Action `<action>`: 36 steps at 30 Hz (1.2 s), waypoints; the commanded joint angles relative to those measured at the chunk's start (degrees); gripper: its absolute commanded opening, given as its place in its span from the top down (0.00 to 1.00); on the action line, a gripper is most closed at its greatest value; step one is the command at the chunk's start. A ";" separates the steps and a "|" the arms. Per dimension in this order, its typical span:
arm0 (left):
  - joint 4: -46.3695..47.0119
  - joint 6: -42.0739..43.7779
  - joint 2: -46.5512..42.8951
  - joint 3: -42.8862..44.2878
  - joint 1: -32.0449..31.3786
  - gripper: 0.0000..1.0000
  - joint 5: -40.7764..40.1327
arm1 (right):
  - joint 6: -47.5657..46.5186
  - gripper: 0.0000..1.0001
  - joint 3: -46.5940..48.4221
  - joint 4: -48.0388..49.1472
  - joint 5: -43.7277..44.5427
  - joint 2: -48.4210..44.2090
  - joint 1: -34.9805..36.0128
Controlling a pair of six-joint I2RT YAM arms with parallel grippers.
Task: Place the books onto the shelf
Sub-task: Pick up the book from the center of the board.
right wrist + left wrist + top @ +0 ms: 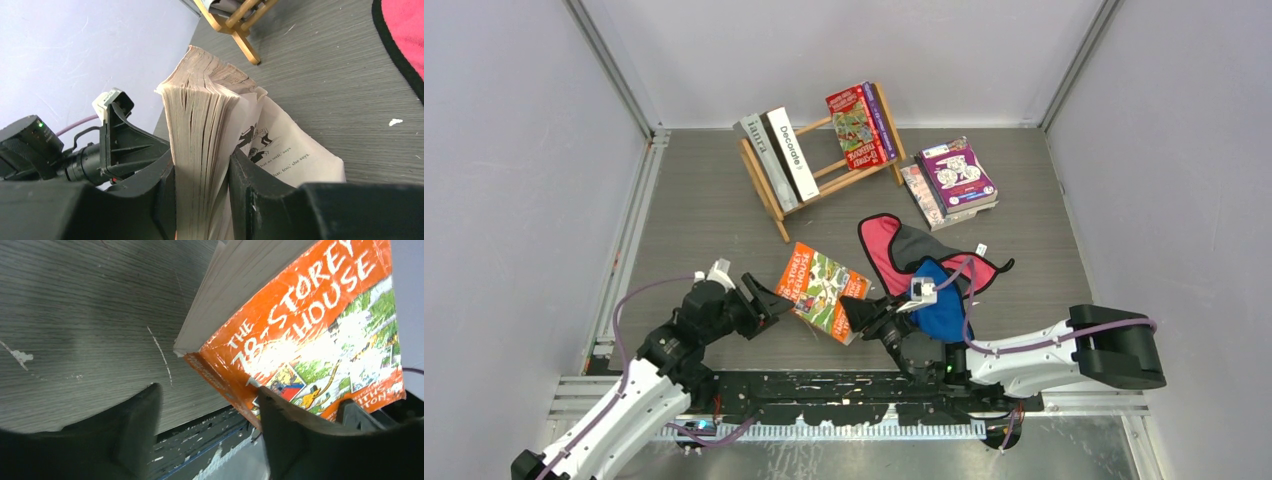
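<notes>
Only from right wrist: book (200,125) between fingers (255,195)

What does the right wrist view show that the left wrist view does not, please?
Only the right wrist view: the right gripper clamped on the page edges of the orange book, a loose printed page bent aside, a shelf leg and the red cloth. Only the left wrist view: the book's orange cover, title and spine. Both: the book, the left gripper and the grey table.

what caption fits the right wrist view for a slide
Right gripper clamped on a paperback by its page block, loose pages splaying out, the shelf behind
</notes>
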 commanded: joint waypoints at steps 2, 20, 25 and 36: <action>2.31 -2.77 -3.15 -1.08 0.28 0.16 -1.46 | 1.98 0.99 3.69 10.07 -0.07 0.09 -0.82; 17.89 -13.55 -10.74 -10.22 0.28 0.21 -11.25 | 14.40 0.99 2.67 19.95 -4.16 8.89 -0.82; 18.60 -14.18 -11.78 -10.89 0.29 0.33 -11.31 | 17.39 0.99 2.87 24.52 -4.89 14.07 -0.86; 12.99 -11.72 -15.47 -8.03 0.25 1.00 -13.25 | 17.22 0.98 2.89 15.67 -4.32 9.79 -1.08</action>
